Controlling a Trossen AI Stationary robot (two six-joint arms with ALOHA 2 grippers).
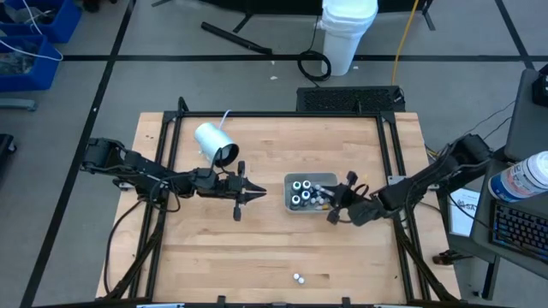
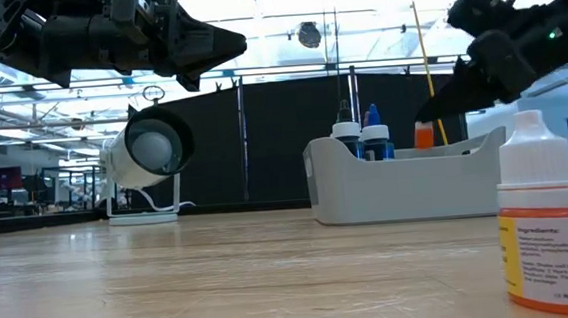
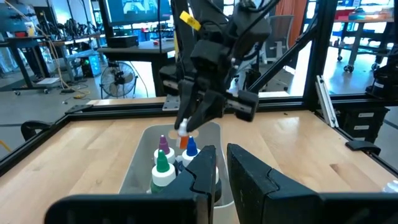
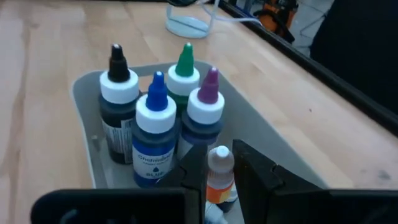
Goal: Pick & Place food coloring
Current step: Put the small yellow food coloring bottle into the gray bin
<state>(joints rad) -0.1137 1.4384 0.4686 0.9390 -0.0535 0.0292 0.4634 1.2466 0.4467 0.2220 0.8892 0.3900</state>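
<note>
Grey plastic forms the tray (image 1: 290, 206) just right of the wooden surface's (image 1: 257, 257) centre, and it holds the food coloring: black-tipped (image 4: 118, 102), blue-tipped (image 4: 155, 134), green-tipped (image 4: 185, 74) and purple-tipped (image 4: 207, 102) bottles standing upright and touching one another. An orange bottle (image 4: 219, 174) sits between the fingers of the right hand (image 4: 217, 177), which is narrowed on it at the tray's 3 o'clock end; its lower body shows below the fingers. Another orange bottle (image 2: 549, 226) stands apart near the surface's 6 o'clock edge, whole in the low view. A white cylinder (image 1: 216, 144) lies at 10 o'clock from the tray. The left hand (image 1: 253, 194) hovers at the tray's 9 o'clock, fingers nearly together, holding nothing.
</note>
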